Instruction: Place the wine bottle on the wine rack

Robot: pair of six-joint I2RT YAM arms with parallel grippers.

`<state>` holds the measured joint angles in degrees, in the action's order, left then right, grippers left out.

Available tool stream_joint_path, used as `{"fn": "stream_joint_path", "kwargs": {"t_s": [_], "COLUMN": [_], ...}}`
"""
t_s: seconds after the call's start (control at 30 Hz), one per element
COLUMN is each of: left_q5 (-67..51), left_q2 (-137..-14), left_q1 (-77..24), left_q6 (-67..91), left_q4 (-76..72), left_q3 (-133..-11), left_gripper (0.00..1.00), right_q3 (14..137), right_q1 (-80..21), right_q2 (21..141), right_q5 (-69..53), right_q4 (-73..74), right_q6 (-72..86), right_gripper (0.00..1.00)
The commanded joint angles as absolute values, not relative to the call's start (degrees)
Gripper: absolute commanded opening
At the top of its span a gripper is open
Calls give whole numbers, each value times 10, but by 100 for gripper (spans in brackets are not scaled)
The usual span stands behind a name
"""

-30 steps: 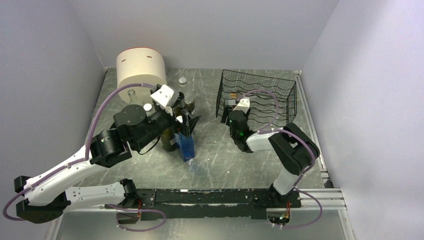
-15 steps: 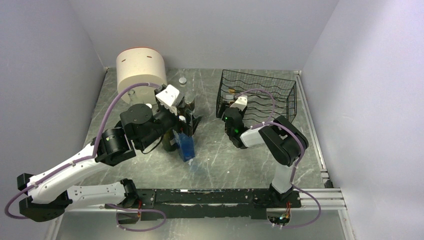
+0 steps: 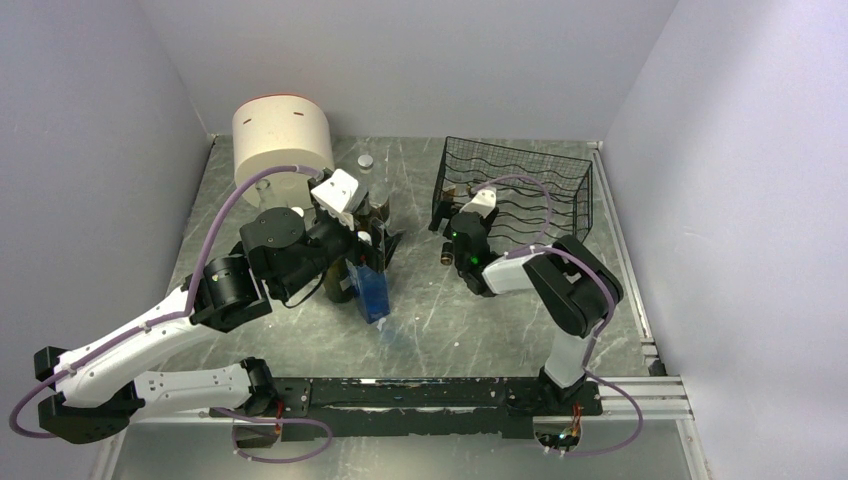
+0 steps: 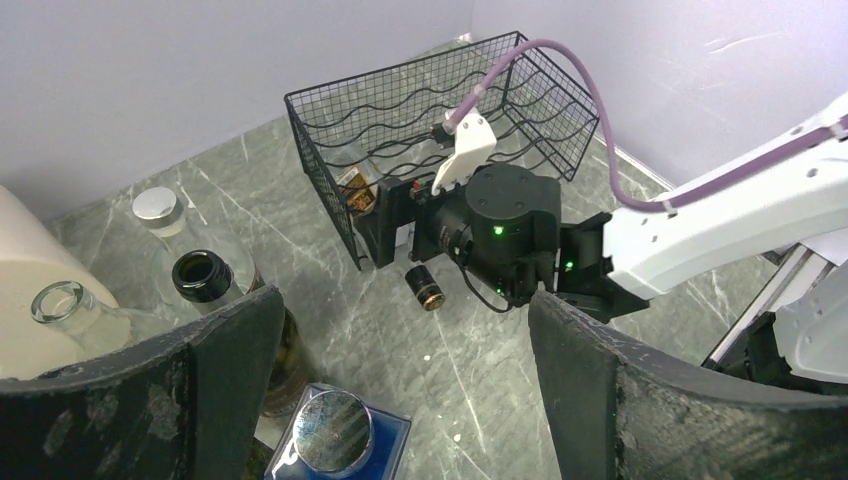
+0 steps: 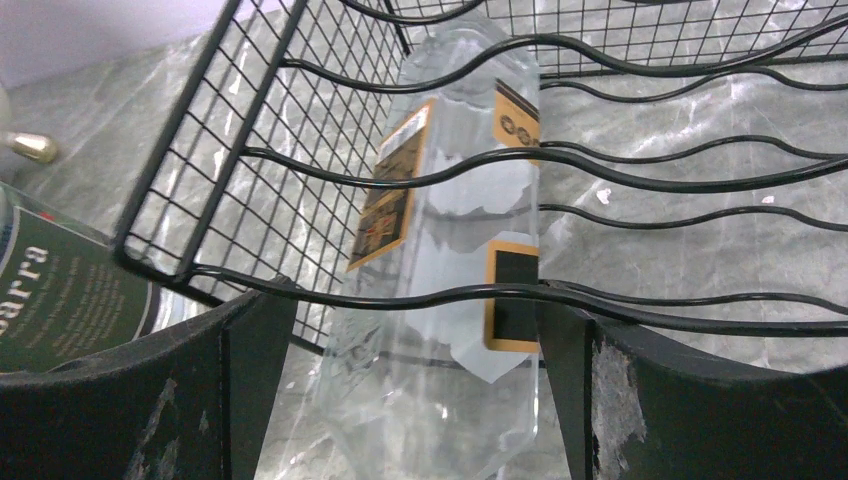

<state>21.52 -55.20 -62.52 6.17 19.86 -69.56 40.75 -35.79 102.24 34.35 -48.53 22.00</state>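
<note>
Item: wine bottle, lying in wine rack, 9 o'clock bay, neck protruding. Right jaws spread, straddling it; left jaws spread, empty. Hazard: your withdrawal could snag neck or wire, dragging bottle out.

Green bottle label: partial "arra"

Top external: fixed high, behind rig, tilted down. Far, whole table in frame.
Left wrist: looks out past left gripper, mid-range. Wine rack well ahead of it, right gripper at rack's near face.
Right wrist: looks out between own jaws, very close. Rack wires and clear bottle straight ahead.
Shared: rack in all three views, bottle in both wrist views, right gripper in top and left-wrist views.
</note>
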Motion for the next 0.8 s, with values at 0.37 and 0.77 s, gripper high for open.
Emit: {"fn": "stream_joint_path", "kwargs": {"t_s": [0.37,0.77], "left_q5": [216,202], "left_q2": [-550,-557], "left_q1": [-627,-627], "left_q6": [60,68], "left_q4": [194,187], "left_q3": [-690,-688], "left_gripper": [96,96], "right_q3": [362,431], "right_q1": [-350,-346], "right_q2": [787,786], "right_q5": [277,167], "right_q4": [-250,0], "right_q6": [273,331], "right_gripper": [93,77]}}
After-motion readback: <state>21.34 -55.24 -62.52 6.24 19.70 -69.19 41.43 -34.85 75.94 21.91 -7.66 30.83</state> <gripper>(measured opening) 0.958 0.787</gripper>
